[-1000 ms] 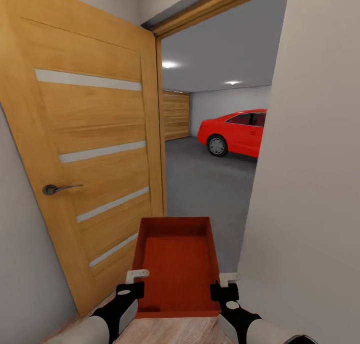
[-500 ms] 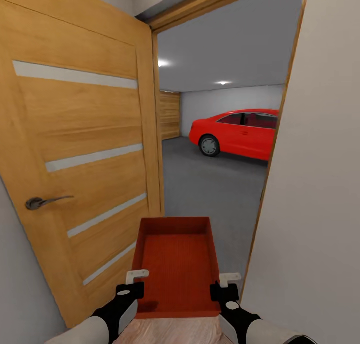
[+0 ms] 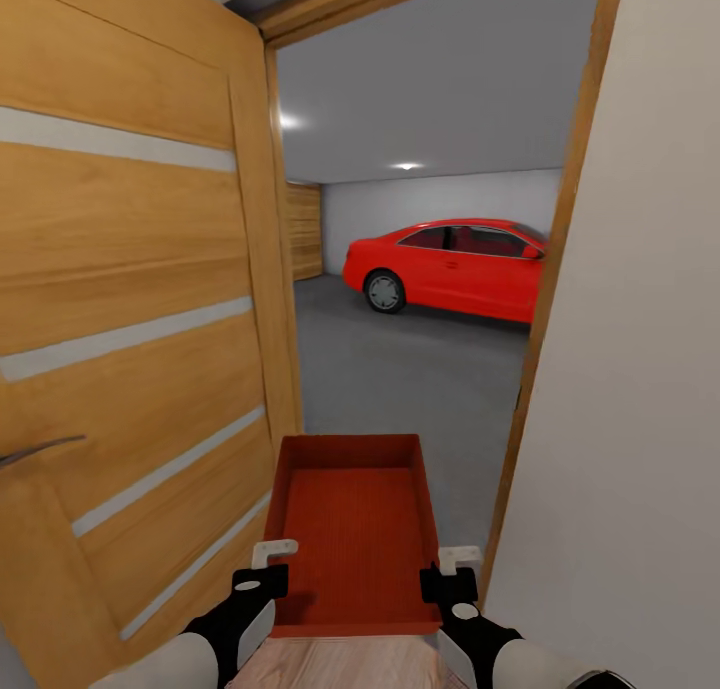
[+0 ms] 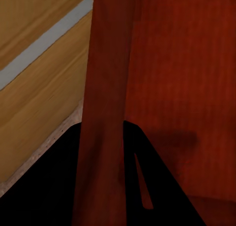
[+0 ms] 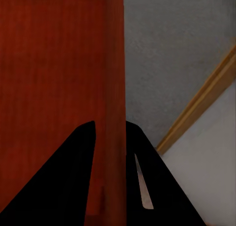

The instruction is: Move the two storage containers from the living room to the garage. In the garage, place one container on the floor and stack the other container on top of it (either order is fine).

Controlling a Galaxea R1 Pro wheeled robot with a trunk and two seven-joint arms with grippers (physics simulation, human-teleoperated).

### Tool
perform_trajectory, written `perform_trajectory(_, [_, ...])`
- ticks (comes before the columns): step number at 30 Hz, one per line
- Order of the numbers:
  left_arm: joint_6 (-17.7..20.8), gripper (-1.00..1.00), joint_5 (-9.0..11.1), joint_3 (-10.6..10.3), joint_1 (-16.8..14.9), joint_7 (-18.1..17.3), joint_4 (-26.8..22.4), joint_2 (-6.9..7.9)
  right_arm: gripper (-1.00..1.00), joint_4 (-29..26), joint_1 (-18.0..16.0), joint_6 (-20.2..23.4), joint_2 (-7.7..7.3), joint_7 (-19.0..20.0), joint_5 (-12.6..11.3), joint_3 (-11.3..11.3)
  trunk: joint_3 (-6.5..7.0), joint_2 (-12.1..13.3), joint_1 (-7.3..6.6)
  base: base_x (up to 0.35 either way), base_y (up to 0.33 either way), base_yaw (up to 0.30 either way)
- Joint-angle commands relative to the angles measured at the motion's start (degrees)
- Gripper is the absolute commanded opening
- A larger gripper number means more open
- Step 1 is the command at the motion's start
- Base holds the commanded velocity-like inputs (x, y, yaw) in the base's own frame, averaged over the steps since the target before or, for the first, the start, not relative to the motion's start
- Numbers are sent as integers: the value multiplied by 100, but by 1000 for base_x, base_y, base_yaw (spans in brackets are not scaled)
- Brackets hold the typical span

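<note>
An orange-red storage container (image 3: 352,529) is held level in front of me, its ribbed inside bottom showing. My left gripper (image 3: 268,561) is shut on its left wall (image 4: 105,117). On the opposite wall (image 5: 112,108) my right gripper (image 3: 452,565) is shut the same way. Through the doorway ahead lies the garage, with a dark grey concrete floor (image 3: 410,369), pale walls and a red car (image 3: 450,267). Light wood plank flooring (image 3: 340,664) shows under the container's near edge.
An open wooden door (image 3: 130,349) with pale stripes and a metal handle (image 3: 35,451) stands close on my left. A white wall (image 3: 640,369) with a wood door frame (image 3: 545,309) bounds the right side. A wood-plank door (image 3: 304,229) lines the garage's far left.
The view has advanced and turned toward the doorway: the door fills more of the left, and the car and garage show wider. The container and both grippers keep their places in the picture.
</note>
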Motion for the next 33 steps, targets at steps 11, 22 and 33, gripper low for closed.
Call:
perform_trajectory(11, [14,-100,361,171,-3,17,-1,378,-100,-22,-6,-75,-46,21,85,-421,-8,-6,4,298,181,-25])
perform_trajectory(22, [14,-100,362,171,-3,17,-1,378,-100,-22,-6,-74,-42,14,85,-421,-8,-6,4,298,180,-232])
perform_trajectory(33, [14,-100,360,171,-3,17,-1,378,-100,-22,-6,-75,-42,14,85,-421,-8,-6,4,298,180,-284])
